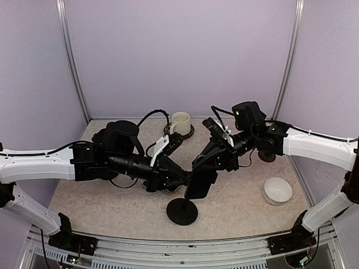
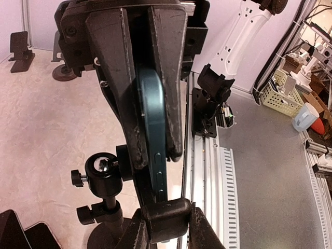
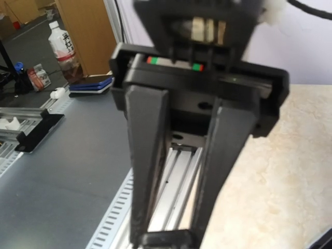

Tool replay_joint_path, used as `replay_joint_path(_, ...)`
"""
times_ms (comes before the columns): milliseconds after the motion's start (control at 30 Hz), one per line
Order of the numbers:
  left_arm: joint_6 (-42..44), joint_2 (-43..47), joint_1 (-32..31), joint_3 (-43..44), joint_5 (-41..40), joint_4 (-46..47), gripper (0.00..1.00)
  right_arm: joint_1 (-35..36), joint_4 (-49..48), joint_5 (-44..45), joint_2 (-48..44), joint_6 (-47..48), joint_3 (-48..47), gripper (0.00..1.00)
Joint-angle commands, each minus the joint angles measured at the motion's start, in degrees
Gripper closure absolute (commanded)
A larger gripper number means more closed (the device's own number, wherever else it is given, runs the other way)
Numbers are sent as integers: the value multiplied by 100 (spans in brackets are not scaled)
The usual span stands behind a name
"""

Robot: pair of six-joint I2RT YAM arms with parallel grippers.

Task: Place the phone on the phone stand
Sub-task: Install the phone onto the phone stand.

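1. Right gripper (image 2: 155,150) fills the left wrist view, clenched on the phone (image 2: 157,176) with one finger on each face and the phone edge-on to the lens.
2. Phone is off the bench (image 1: 241,207), held in the air over the middle of the near edge, just above and beside the phone stand (image 1: 182,212).
3. Stand's ball head (image 2: 101,166) is just beside the phone, its knobs facing away from it.
4. A black block (image 2: 166,218) caps the phone's lower end. Cannot tell if it is the stand's cradle or the other arm's fingertips.
5. Left gripper (image 3: 168,233) is closed down tight on a dark bar at its tips. Cannot tell whether that bar is the phone's edge or part of the stand.
6. Step in hand, as I read it: seating the phone, not yet let go.
7. To do it well:
   - keep the right grip firm and the phone square to the cradle
   - lower it slowly and straight, with no sideways push — the round base looks small and could tip or slide
   - let the left arm only steady things, not pull against the right
   - open the right fingers only once the stand carries the weight, then back straight out
8. Cup (image 1: 180,122) at the far edge and white bowl (image 1: 278,190) near the right edge are well apart from the work.
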State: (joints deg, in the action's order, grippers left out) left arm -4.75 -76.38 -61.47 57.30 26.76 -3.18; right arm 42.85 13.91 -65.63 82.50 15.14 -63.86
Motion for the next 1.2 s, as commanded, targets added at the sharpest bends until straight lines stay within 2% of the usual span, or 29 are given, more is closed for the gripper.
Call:
replay_joint_path(0, 72, 1045, -111, 197, 980, 529, 100, -541, 1358, 1546, 280, -71, 203, 100)
replay_joint_path(267, 31, 880, -116, 120, 941, 766, 100, -532, 1047, 1427, 236, -329, 56, 100)
replay_joint_path(400, 69, 899, -115, 79, 700, 775, 100, -528, 1076, 1344, 205, -371, -10, 100)
replay_joint_path(1167, -25, 723, -119, -67, 424, 1079, 100, -249, 991, 1415, 222, -492, -263, 100)
